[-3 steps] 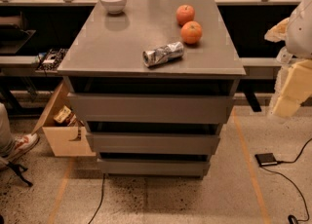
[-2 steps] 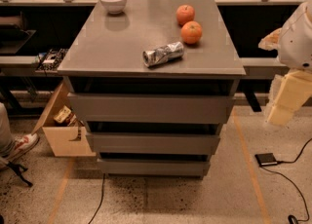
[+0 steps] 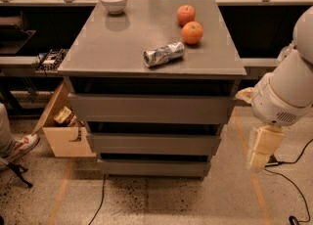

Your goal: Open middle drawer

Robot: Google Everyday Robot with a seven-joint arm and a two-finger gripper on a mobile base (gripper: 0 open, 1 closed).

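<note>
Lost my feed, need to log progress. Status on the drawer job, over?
Gripper low, right of cabinet, touching nothing. Middle drawer shut. Box beside cabinet, left.

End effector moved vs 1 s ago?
Yes: the end effector has dropped and edged left, now level with the middle drawer, right of the cabinet.

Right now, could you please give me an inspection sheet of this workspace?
Surface: grey cabinet top, level.
Job's things: middle drawer looks shut, front untouched.
Clutter: white bowl, two oranges and crushed can on top.
Hand: hangs low, right of the cabinet, touching nothing.
Cables: black cable on the floor by the hand; another under the cabinet.
Surroundings: open wooden box and a shoe at left.
</note>
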